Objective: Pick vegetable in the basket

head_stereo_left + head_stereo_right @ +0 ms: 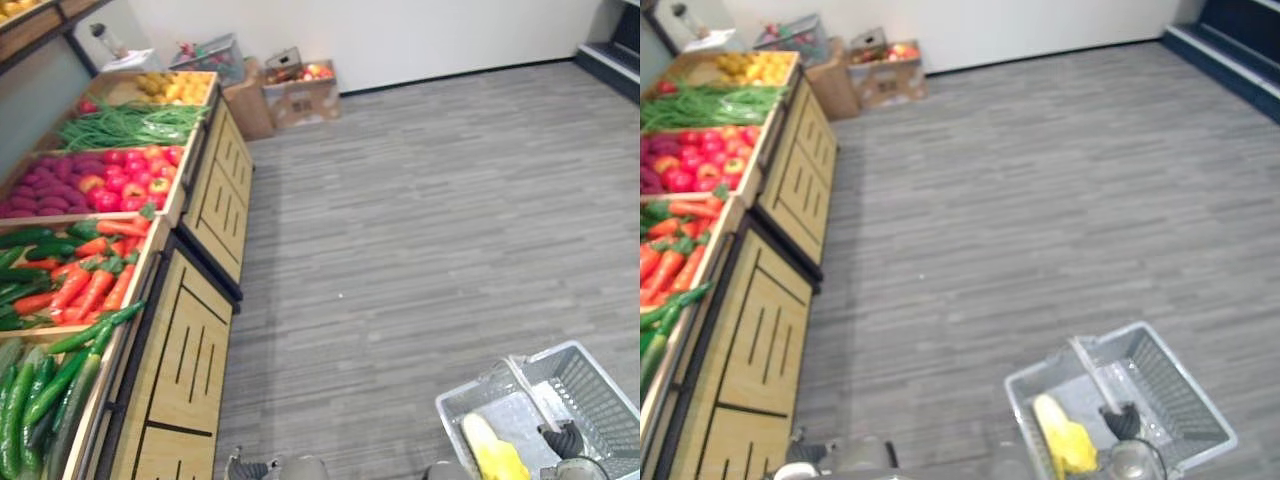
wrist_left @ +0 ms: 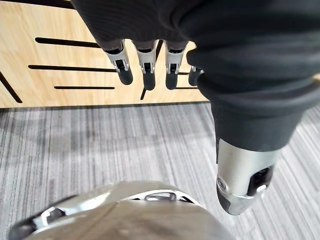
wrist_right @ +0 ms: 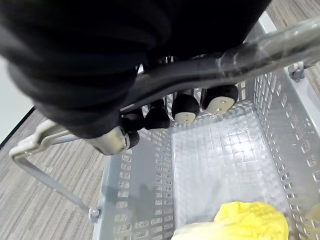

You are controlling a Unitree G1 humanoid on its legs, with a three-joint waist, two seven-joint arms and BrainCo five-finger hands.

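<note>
My right hand (image 3: 185, 107) is shut on the handle (image 3: 280, 42) of a grey plastic basket (image 1: 590, 385), which hangs low at my right side. In the basket lies a yellow vegetable (image 1: 492, 452), also seen under the hand (image 3: 250, 222). My left hand (image 2: 225, 60) hangs open with straight fingers (image 2: 147, 65) beside the wooden front of the display stand (image 1: 185, 370), holding nothing. The stand's bins at my left hold cucumbers (image 1: 40, 390), carrots (image 1: 90, 280) and green beans (image 1: 130, 125).
Further bins hold red fruit (image 1: 130, 180), purple vegetables (image 1: 50, 185) and yellow fruit (image 1: 175, 88). Cardboard boxes (image 1: 300, 90) and a wire basket (image 1: 210, 55) stand by the back wall. Grey plank floor (image 1: 430, 230) stretches to the right of the stand.
</note>
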